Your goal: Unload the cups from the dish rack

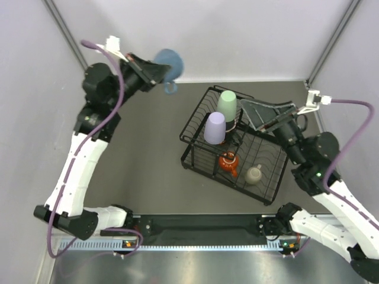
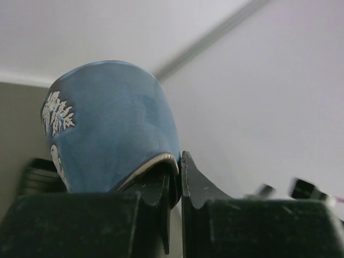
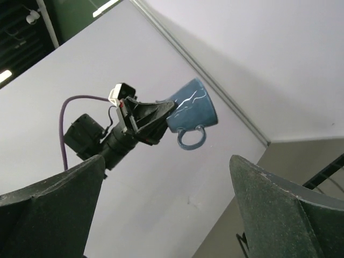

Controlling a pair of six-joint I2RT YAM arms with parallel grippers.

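Left claw [image 1: 155, 72] is clamped on the rim of the blue ceramic mug [image 1: 170, 62]. The left wrist view shows the claw [image 2: 174, 166] nearly closed, with the mug [image 2: 113, 129] wall pinched between the pads and white leaf relief on its side. From the right wrist cam, the mug [image 3: 192, 110] is lifted in the air, mouth toward the left claw [image 3: 156, 115], with the loop handle hanging below. It sits high over the far-left part of the dark grey bench [image 1: 148, 154], well apart from the black wire dish rack [image 1: 195, 151]. Right claw [image 1: 266, 115] is spread wide and holds nothing. Its fingers [image 3: 290, 209] frame the right wrist view with open air between them, and it hovers over the far-right corner of the rack. In the rack, the tall mint-green tumbler [image 1: 227, 105] and the tall lavender tumbler [image 1: 215, 127] stand upside down near the far-left end, just beside each other. An orange-red cup [image 1: 228, 161] and a small beige mug [image 1: 254, 174] sit lower toward the near side. Can't make out the orange-red one's details from the top cam.
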